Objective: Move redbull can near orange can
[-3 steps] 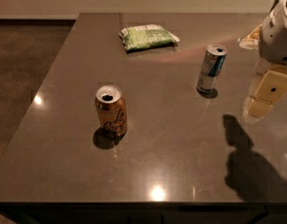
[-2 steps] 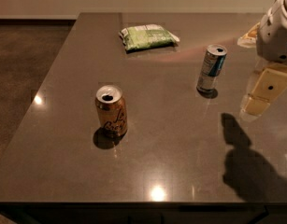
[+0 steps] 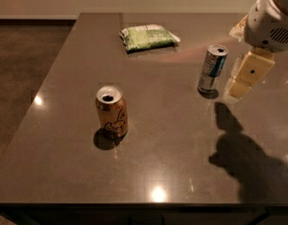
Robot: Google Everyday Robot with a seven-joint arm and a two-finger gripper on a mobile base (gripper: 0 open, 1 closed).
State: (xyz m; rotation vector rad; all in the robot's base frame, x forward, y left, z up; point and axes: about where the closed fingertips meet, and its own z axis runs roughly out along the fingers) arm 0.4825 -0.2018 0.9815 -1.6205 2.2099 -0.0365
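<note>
The redbull can [image 3: 212, 69] is tall, slim, silver with blue panels, and stands upright on the right side of the dark table [image 3: 171, 139]. The orange can [image 3: 112, 111] is wider, orange-gold with dark cursive lettering. It stands upright with an open top at the left centre, well apart from the redbull can. My gripper [image 3: 236, 91] hangs from the white arm [image 3: 270, 18] at the right edge, just right of the redbull can at about its height. It does not touch the can and holds nothing that I can see.
A green snack bag [image 3: 148, 36] lies at the back of the table. The arm's shadow [image 3: 246, 153] falls on the table's right front part. The table's left edge drops to a dark floor [image 3: 21, 60].
My gripper has moved left and a little farther back, closer to the redbull can. Both cans and the bag have not moved.
</note>
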